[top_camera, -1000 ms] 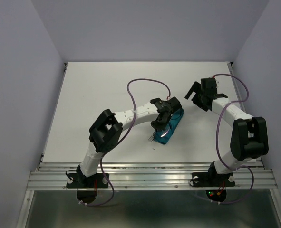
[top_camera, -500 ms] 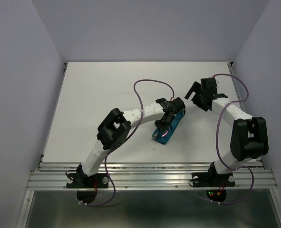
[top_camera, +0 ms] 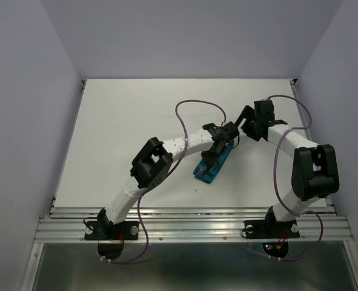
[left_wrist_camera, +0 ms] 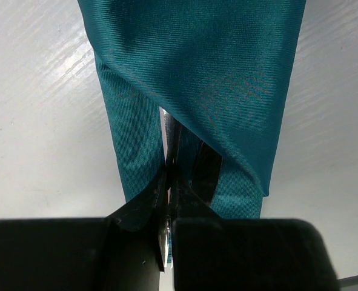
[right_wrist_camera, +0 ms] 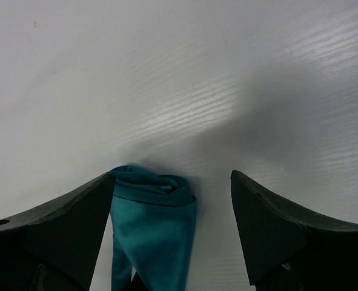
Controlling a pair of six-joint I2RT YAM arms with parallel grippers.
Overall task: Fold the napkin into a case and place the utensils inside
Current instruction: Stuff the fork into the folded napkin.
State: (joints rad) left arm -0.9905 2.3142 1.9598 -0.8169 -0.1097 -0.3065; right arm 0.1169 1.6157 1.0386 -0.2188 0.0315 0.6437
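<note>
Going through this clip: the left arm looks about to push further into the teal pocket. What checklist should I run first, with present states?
1. Left end effector shut on the utensil: ok.
2. Utensil's front end tucked under the fold of the case: ok.
3. Right end effector open, with the case's far end between its fingers: not yet.
4. Right fingers clear of the cloth: cannot tell.
5. Case lying on the table: ok.
6. Other utensils already inside: cannot tell.

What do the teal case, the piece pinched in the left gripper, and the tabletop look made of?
The case: woven fabric, fine diagonal ribs, slight satin sheen. The utensil in the left gripper: thin bright sliver, likely polished metal; little shows. The table: white, matte, faint streaked grain, perhaps laminate.
</note>
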